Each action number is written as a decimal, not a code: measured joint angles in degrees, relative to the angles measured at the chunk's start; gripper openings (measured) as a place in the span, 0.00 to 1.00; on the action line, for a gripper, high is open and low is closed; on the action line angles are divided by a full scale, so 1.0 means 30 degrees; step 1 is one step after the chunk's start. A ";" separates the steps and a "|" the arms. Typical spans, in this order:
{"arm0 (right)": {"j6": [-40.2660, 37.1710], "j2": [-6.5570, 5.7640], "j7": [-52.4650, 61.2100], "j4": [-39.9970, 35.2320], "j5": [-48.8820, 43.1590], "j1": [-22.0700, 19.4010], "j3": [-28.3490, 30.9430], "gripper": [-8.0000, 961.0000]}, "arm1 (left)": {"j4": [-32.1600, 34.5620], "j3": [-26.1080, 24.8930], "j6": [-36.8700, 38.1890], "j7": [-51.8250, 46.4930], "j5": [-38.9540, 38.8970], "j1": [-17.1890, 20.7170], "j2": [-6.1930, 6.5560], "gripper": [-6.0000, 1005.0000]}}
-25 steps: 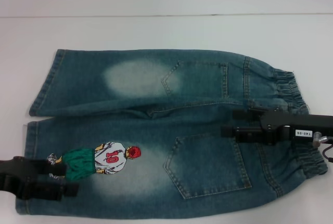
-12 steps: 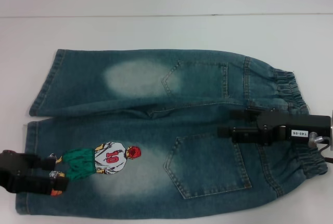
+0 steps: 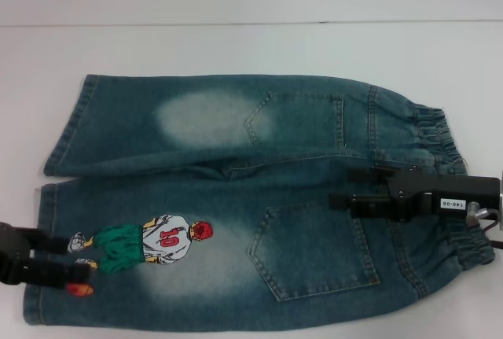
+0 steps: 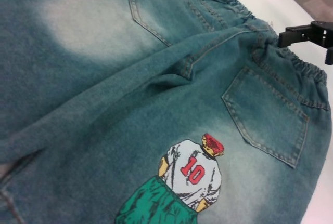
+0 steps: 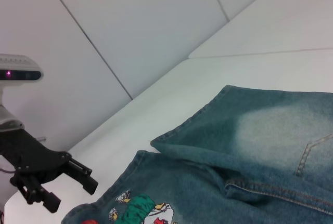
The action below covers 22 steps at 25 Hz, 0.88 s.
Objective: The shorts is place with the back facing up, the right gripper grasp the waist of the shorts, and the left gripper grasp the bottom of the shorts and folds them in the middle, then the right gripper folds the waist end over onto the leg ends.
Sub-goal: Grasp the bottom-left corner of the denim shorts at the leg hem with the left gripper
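White table point(image 3: 236, 48) before pale panelled wall point(image 5: 130, 21).

Lab: bare white table point(image 3: 251, 48), panelled wall point(image 5: 130, 21).

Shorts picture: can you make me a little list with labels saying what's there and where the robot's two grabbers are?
shorts: lying flat on the white table, back pockets up
print: footballer, number 10, near the leg hems
waist: ruffled elastic, on the robot's right
left end effector: open, at the leg hem beside the print
right end effector: over the waist end, fingers open
fold: not yet made
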 joint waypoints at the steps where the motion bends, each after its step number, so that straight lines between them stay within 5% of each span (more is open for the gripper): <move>1: -0.0001 0.0000 0.0000 0.0000 0.0000 0.0001 -0.0002 0.96 | 0.0008 -0.0121 -0.0013 -0.0015 0.0090 -0.0055 0.0059 0.87; 22: -0.0005 -0.0001 -0.0027 0.0025 -0.0005 -0.0057 0.0028 0.96 | 0.0172 -0.1016 0.0065 -0.0258 0.2050 -0.0369 0.0449 0.87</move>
